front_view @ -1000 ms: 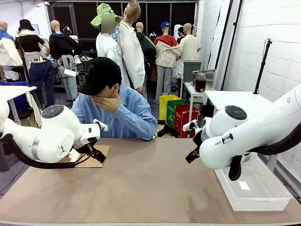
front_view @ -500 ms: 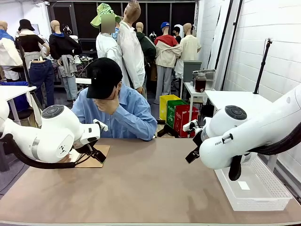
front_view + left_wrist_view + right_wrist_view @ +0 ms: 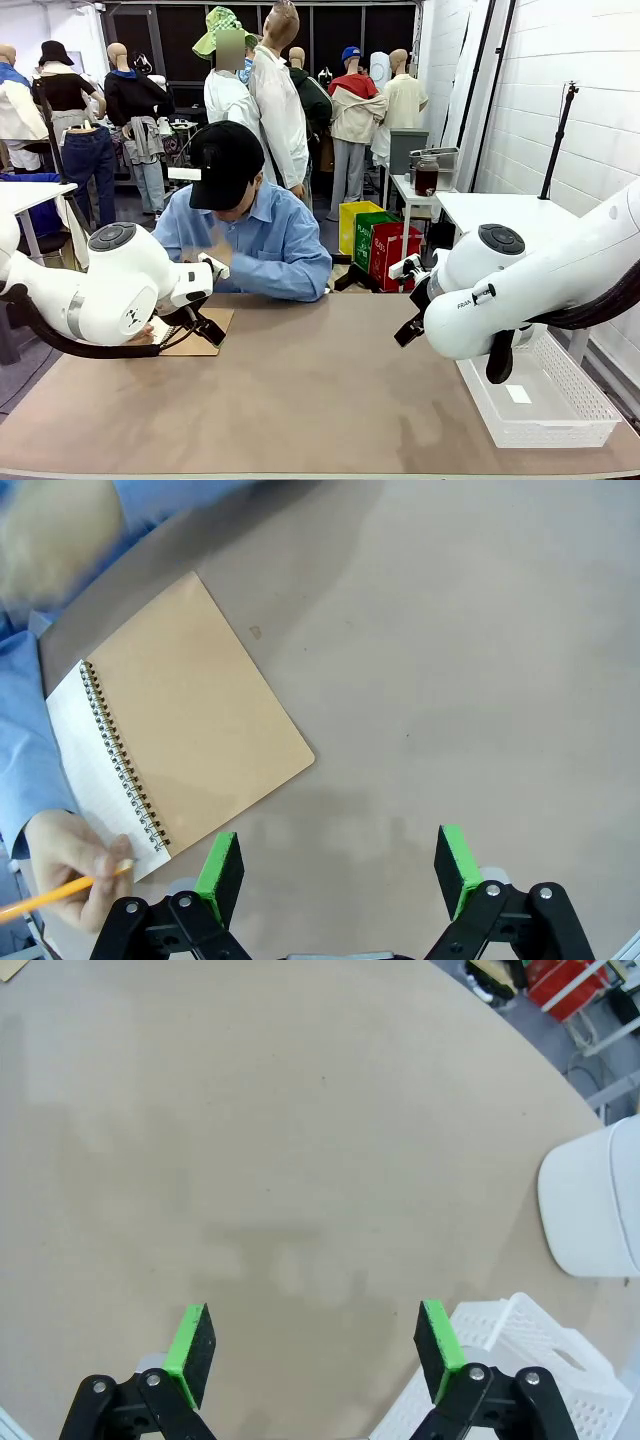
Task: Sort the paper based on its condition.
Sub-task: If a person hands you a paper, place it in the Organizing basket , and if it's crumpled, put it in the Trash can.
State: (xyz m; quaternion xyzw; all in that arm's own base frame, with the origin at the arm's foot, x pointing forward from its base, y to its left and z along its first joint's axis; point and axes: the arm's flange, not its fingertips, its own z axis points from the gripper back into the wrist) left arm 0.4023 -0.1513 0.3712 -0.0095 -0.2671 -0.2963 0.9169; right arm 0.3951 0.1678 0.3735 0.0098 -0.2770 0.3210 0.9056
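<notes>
left claw hovers spread wide over the table.

- Left arm: white rounded shell; dark grey round cap on the joint; grey band around one segment; thick black cable along its underside.
- Right arm: white rounded shell; dark grey round joint cap; small black lettering on the side.
- Left gripper: black linked fingers, bright green pads, silver screws at the pivots.
- Right gripper: black fingers, green pads, silver pivot screws.
- Person: black cap; light blue, long-sleeved collared shirt.
</notes>
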